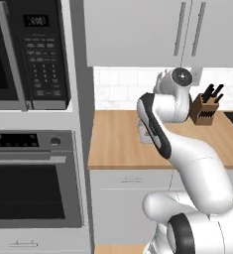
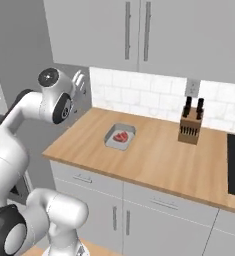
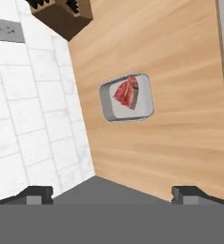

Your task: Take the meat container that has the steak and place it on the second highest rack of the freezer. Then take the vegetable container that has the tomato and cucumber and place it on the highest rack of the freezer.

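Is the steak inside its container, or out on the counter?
Inside: the steak lies within the grey container, which rests flat on the wooden counter.

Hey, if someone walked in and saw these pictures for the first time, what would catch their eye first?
Probably the red steak in its shallow grey container, alone in the middle of the wooden counter. Next, the white robot arm arching up at the counter's left end. Then the knife block standing against the tiled back wall.
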Robot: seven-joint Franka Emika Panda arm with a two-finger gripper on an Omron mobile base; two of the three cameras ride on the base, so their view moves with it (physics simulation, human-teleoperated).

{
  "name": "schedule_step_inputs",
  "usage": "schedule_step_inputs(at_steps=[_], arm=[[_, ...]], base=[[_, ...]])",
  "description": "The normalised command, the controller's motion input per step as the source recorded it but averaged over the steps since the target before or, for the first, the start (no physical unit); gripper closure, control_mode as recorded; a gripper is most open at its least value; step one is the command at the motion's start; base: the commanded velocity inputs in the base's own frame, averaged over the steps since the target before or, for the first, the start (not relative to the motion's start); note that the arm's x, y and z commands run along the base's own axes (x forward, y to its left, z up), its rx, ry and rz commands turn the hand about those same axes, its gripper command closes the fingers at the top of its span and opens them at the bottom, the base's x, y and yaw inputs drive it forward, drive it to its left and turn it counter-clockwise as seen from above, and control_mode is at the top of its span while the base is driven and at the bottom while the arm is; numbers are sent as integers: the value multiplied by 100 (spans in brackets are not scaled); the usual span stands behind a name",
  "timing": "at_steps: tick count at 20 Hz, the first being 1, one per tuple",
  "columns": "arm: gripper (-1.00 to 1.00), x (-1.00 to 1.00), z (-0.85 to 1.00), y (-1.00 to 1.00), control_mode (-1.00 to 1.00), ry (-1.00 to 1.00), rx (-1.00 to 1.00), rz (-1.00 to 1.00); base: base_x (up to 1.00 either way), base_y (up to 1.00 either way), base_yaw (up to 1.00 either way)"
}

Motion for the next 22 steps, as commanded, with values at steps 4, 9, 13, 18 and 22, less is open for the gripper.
schedule_step_inputs(at_steps=[4, 9, 13, 18, 22], arm=[[-100, 0, 0, 0, 100, 0, 0, 0], [-100, 0, 0, 0, 100, 0, 0, 0], [-100, 0, 0, 0, 100, 0, 0, 0], [-100, 11, -62, -43, -100, 7, 1, 7], [-100, 38, -88, -52, -100, 19, 8, 27]], base=[[4, -28, 0], [51, -34, 0], [35, -42, 4], [3, -7, 1], [0, 0, 0]])
